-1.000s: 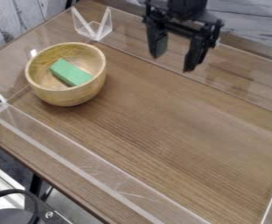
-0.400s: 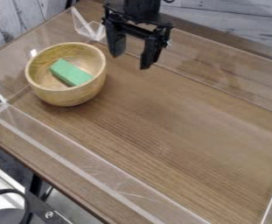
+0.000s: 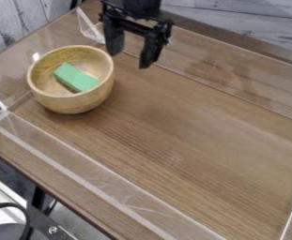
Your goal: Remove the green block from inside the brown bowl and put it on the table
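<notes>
The green block [image 3: 74, 78] lies flat inside the brown bowl [image 3: 38, 92], which sits at the left of the table [image 3: 186, 131]. My gripper [image 3: 130, 53] hangs above the table just to the upper right of the bowl, apart from it. Its two dark fingers [image 3: 147, 54] point down and stand open with nothing between them.
Clear acrylic walls [image 3: 60, 150] edge the table at the front left and along the back. A clear folded acrylic piece [image 3: 90, 24] stands behind the bowl near the far corner. Bare wood-grain tabletop stretches to the right and front of the bowl.
The gripper has moved left across the back of the table, from the upper right towards the bowl. It stays open. The bowl and block have not moved.
</notes>
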